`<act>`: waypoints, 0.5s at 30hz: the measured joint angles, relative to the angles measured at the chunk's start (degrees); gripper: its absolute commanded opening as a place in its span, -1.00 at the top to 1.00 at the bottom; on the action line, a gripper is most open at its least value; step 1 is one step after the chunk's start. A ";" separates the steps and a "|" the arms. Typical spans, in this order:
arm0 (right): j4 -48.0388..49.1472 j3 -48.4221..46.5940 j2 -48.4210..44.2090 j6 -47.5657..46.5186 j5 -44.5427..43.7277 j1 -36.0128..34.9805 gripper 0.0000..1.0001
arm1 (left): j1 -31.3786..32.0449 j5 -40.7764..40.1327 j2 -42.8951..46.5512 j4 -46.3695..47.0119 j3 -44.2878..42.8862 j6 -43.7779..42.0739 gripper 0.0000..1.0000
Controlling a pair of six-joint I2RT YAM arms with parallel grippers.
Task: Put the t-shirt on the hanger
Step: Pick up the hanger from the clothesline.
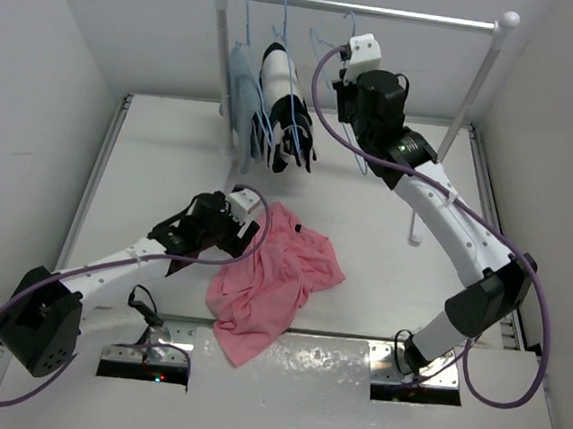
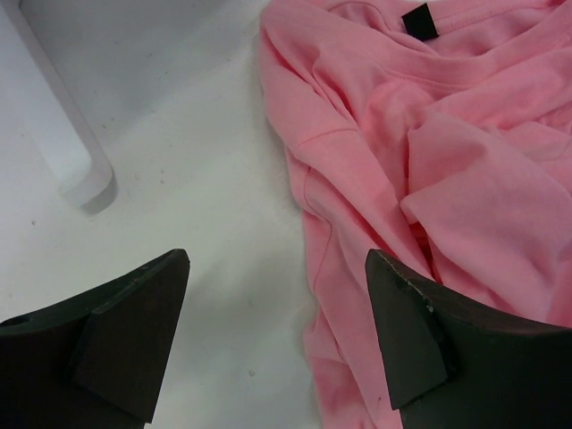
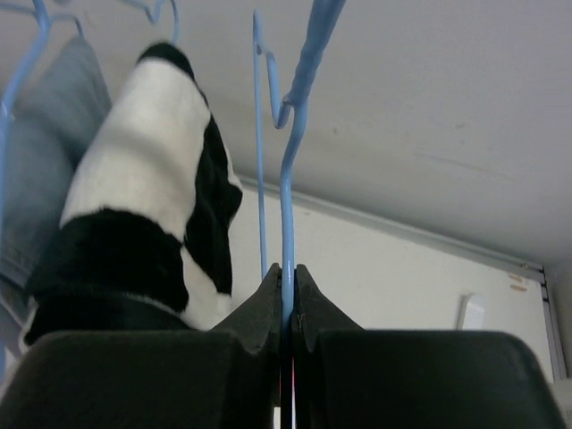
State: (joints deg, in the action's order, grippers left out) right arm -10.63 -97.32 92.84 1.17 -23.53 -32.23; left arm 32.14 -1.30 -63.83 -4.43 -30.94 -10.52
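Observation:
The salmon-pink t-shirt (image 1: 275, 284) lies crumpled on the white table. In the left wrist view (image 2: 429, 161) its dark neck label (image 2: 420, 20) shows at the top. My left gripper (image 1: 240, 233) is open and low at the shirt's left edge; in the left wrist view (image 2: 277, 259) its right finger (image 2: 420, 340) is over the cloth and its left finger over bare table. My right gripper (image 1: 340, 67) is up at the rack, shut on the stem of the light-blue wire hanger (image 3: 288, 179), whose hook (image 1: 350, 21) is at the rail. In the right wrist view the gripper (image 3: 286, 268) pinches the wire.
A white garment rack (image 1: 365, 11) stands at the back. It holds a grey-blue garment (image 1: 241, 100) and a black-and-white garment (image 1: 282, 94) on blue hangers, just left of my right gripper. A rack foot (image 2: 80, 170) lies just behind my left gripper.

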 measured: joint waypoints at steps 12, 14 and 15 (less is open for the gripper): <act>-6.58 22.47 -19.21 3.06 2.47 0.00 1.00 | 6.45 9.81 -9.92 -7.48 -8.59 -7.87 -0.56; -7.34 23.96 -22.53 3.56 2.45 0.00 1.00 | 7.87 9.99 -13.05 -8.50 -11.15 -8.28 -0.67; -7.58 25.07 -24.46 3.69 2.36 0.00 1.00 | 7.96 10.36 -14.60 -9.03 -12.57 -8.90 -0.71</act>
State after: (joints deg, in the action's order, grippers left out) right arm -18.22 -72.25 68.38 4.86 -21.17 -32.23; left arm 40.10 9.06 -78.43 -13.45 -43.51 -19.42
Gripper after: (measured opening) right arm 0.009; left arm 0.818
